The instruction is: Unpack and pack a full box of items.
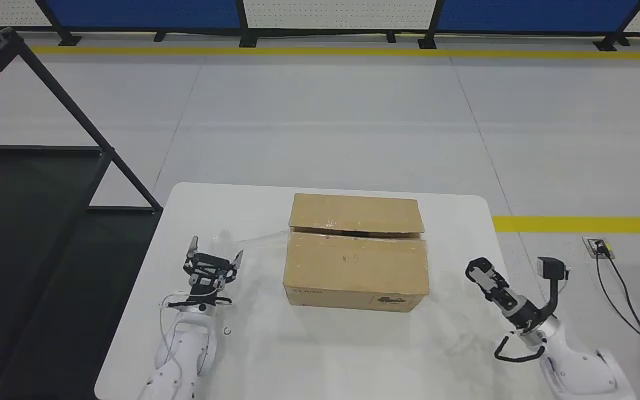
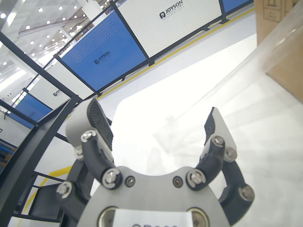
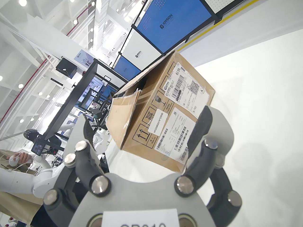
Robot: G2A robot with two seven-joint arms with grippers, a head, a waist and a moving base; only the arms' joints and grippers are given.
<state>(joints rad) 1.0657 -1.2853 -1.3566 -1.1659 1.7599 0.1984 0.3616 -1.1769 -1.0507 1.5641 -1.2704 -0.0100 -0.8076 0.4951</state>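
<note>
Evidently the unpacking has barely begun. The cardboard box [image 1: 356, 262] sits in the middle of the bench [image 1: 330, 350], a little nearer the far edge. In the right wrist view, one top flap [image 3: 123, 112] stands ajar with a ragged edge. The left gripper [image 1: 216, 252] hangs near the left edge and the right gripper [image 1: 480, 272] near the right edge. Both have their fingers spread apart and empty, well clear of the box.

The step in hand looks like opening the flaps fully. It would likely go best if one arm steadies a side wall while the other hooks under the loose flap and folds it outward, since thin, torn card may rip if pulled sharply. A clear strip [image 2: 272, 48], probably tape, slants from the box and could snag.
</note>
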